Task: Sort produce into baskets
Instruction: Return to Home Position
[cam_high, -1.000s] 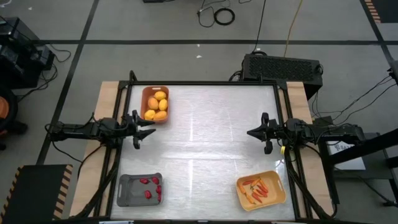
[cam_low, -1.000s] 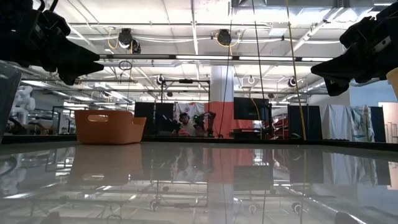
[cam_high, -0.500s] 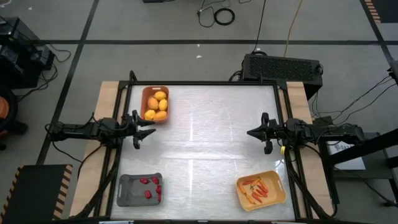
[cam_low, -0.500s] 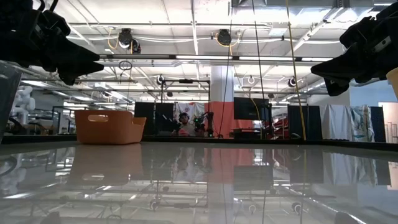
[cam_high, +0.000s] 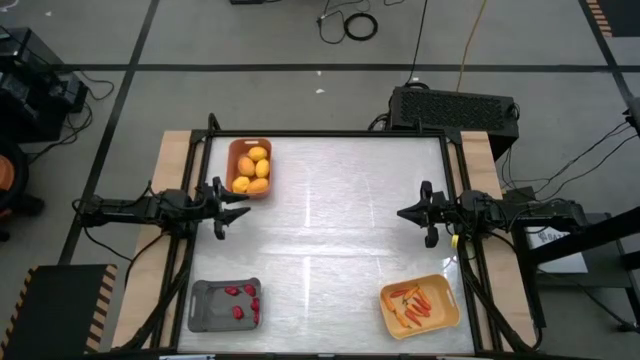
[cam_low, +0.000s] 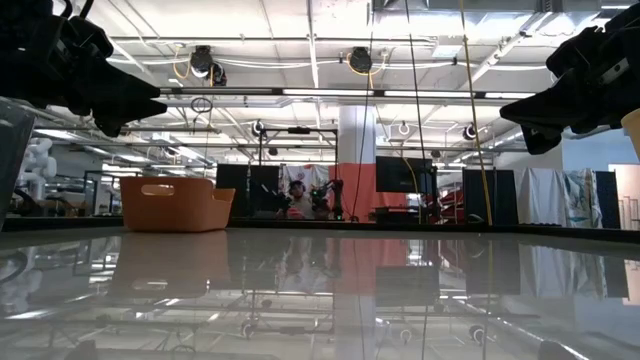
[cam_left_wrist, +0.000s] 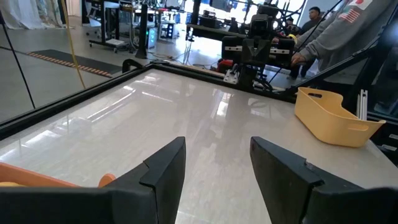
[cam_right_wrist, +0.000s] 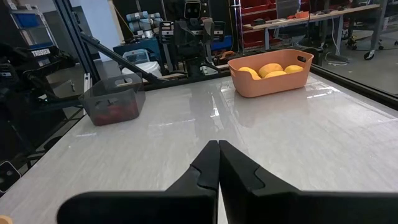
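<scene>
Apparently at the close of the sort, we find both dark arms drawn back to opposite sides of the pale glossy table (cam_high: 330, 220), facing each other across it. The left gripper (cam_high: 240, 205) hovers with its two fingers spread and nothing between them; the right gripper (cam_high: 403, 213) has its fingers pressed together, also holding nothing. Every piece of produce we can see sits in a tray. The round yellow-orange lemon-like fruits (cam_high: 252, 170) fill the shallow orange-brown plastic tray (cam_low: 175, 210), which lies just beside the left gripper, toward the back of the table, its long axis running from front to back. The tiny red chilli-like pieces (cam_high: 238, 311) lie in the shallow grey plastic tray (cam_high: 208, 305) at the front corner on the left arm's side, and the thin orange carrot-like sticks (cam_high: 412, 303) in the shallow yellow plastic tray (cam_high: 447, 305) at the front corner on the right arm's side; both those trays lie lengthwise across the table. So the left arm is nearer the lemons and chillies, the right nearer the carrots, yet we judge neither has anything left to fetch: what remains is only settling into rest. Against the views from a second and half a second earlier, we make out no shift in either arm, any tray or its contents.
</scene>
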